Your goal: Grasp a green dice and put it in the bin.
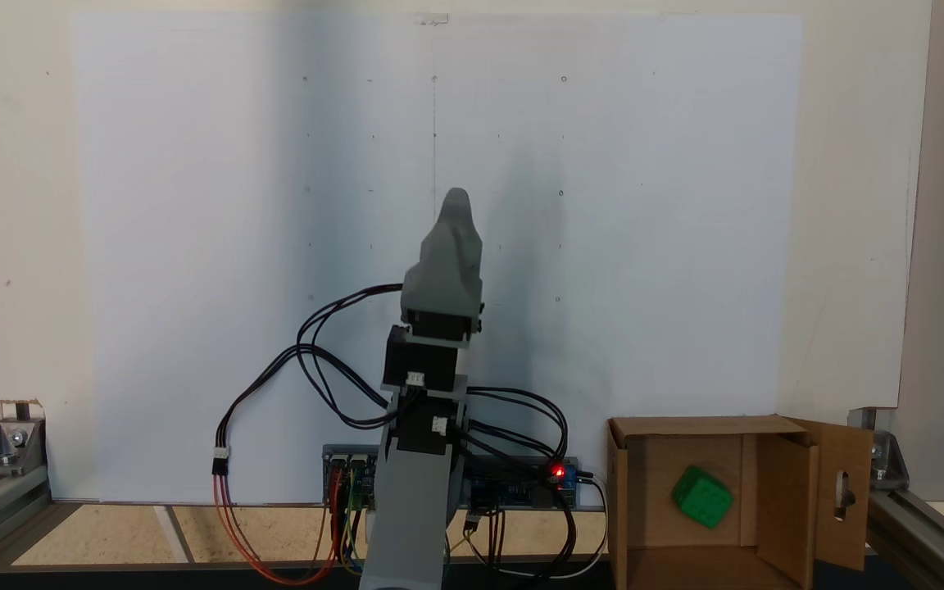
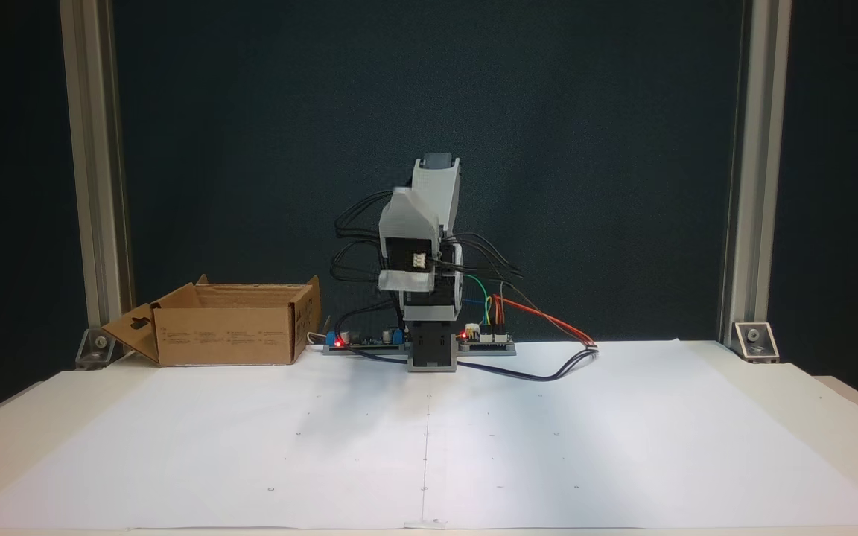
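Note:
The green dice (image 1: 702, 496) lies inside the bin (image 1: 701, 424), a brown cardboard box at the lower right of a fixed view, tilted on the box floor. The bin (image 2: 228, 335) also stands left of the arm's base in a fixed view, where its walls hide the dice. The arm is folded up over its base. My gripper (image 1: 456, 199) points out over the white sheet, well away from the bin, with nothing seen in it. A single grey tip shows, so its jaws cannot be told apart. From the front, the gripper (image 2: 438, 162) sits in front of the folded arm, below its top joint.
A large white paper sheet (image 2: 429, 432) with small dot marks covers the table. Controller boards (image 2: 358, 341) with red lights and loose cables (image 2: 548, 368) lie beside the base. Aluminium frame posts (image 2: 94, 171) stand at both sides. The bin's keyhole flap (image 1: 843, 492) hangs open outward.

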You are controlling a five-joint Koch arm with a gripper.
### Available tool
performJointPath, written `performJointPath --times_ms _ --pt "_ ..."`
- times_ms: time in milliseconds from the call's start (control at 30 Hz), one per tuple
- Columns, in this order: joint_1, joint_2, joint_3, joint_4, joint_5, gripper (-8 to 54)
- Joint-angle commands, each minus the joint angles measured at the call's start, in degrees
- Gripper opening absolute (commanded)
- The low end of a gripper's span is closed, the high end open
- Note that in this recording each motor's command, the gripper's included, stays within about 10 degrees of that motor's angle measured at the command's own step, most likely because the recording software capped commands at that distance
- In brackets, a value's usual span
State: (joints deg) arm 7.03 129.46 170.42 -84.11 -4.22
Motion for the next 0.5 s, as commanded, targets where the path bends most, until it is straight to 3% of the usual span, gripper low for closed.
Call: performJointPath --times_ms 0,467 --pt "0.97 6.50 -0.26 -4.04 -2.11 42.9" --pt "-0.79 6.33 8.70 -8.26 -1.67 44.4"
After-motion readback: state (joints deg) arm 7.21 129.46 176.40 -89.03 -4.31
